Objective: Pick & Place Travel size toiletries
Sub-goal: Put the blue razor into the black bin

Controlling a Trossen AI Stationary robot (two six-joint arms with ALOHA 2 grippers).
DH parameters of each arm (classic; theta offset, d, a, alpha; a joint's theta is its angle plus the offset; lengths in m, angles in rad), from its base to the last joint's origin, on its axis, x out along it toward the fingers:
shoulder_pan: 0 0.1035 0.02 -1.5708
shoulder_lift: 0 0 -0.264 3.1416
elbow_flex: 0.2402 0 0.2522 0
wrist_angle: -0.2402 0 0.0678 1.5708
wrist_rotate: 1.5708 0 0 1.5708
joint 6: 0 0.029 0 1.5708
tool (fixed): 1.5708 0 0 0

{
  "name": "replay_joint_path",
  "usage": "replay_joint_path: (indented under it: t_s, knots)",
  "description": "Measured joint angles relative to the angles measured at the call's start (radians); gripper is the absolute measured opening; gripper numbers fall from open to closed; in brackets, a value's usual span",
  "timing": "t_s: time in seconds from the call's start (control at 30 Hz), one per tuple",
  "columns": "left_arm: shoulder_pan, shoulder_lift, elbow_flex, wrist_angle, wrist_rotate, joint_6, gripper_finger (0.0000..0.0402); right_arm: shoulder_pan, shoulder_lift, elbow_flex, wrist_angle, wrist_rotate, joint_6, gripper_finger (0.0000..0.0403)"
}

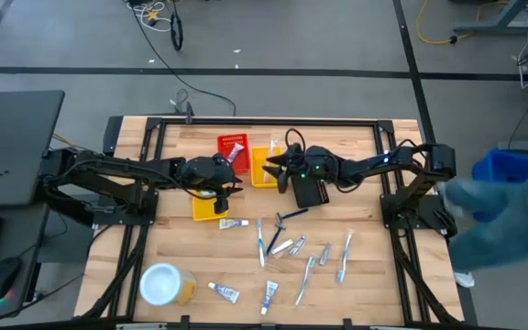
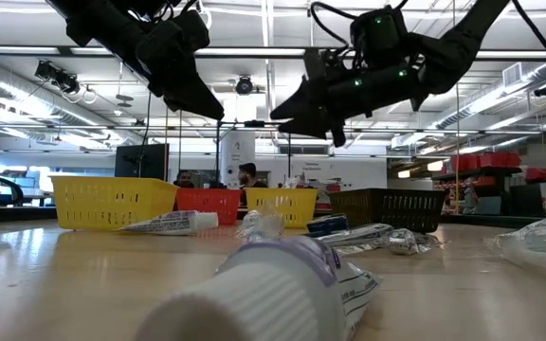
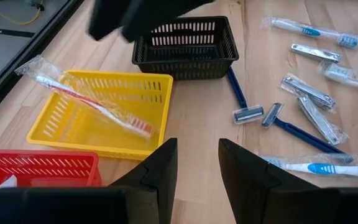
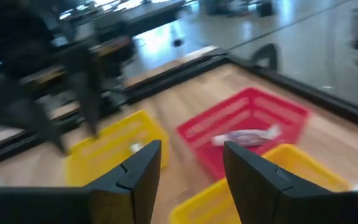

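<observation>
Four slatted plastic baskets sit at the centre top of the wooden counter (image 1: 356, 266): the red basket (image 4: 247, 124) holds a wrapped tube (image 4: 244, 137), one yellow basket (image 3: 101, 115) a wrapped toothbrush (image 3: 92, 102), and the black basket (image 3: 185, 46) looks empty. Loose toiletries, including razors (image 3: 278, 121) and toothbrushes (image 1: 305, 278), lie below centre. The left gripper (image 3: 194, 168) and right gripper (image 4: 188, 165) hover open, holding nothing.

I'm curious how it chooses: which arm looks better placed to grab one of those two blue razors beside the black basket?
Probably the right. Its gripper is open, and its arm hangs over the black plastic basket, near the blue razors. The left gripper, also open, hovers over a yellow plastic basket.
</observation>
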Motion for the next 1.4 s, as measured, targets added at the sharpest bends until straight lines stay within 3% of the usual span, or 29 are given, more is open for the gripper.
replay_joint_path:
  t_s: [0.2,0.37,0.8,1.03,1.17,1.4]
  knots:
    - [0.000,0.000,0.000,0.000,0.000,-0.025,0.0125,0.005,-0.002,0.000,-0.007,-0.155,-0.026,0.0167]
    - [0.000,0.000,0.000,0.000,0.000,-0.026,0.0125,0.053,-0.002,0.000,-0.010,-0.269,-0.177,0.0161]
    - [0.000,-0.057,0.002,-0.010,0.000,-0.005,0.0125,0.276,-0.002,0.013,-0.165,-0.314,-0.419,0.0187]
    - [0.000,-0.131,0.002,-0.017,0.003,-0.021,0.0125,0.302,0.012,0.195,-0.608,-0.312,-0.521,0.0185]
    - [0.000,-0.146,0.001,-0.022,0.005,-0.044,0.0125,0.310,0.059,0.271,-0.706,-0.319,-0.577,0.0177]
    - [0.000,-0.146,0.001,-0.045,0.012,-0.044,0.0125,0.321,0.141,0.281,-0.717,-0.351,-0.562,0.0178]
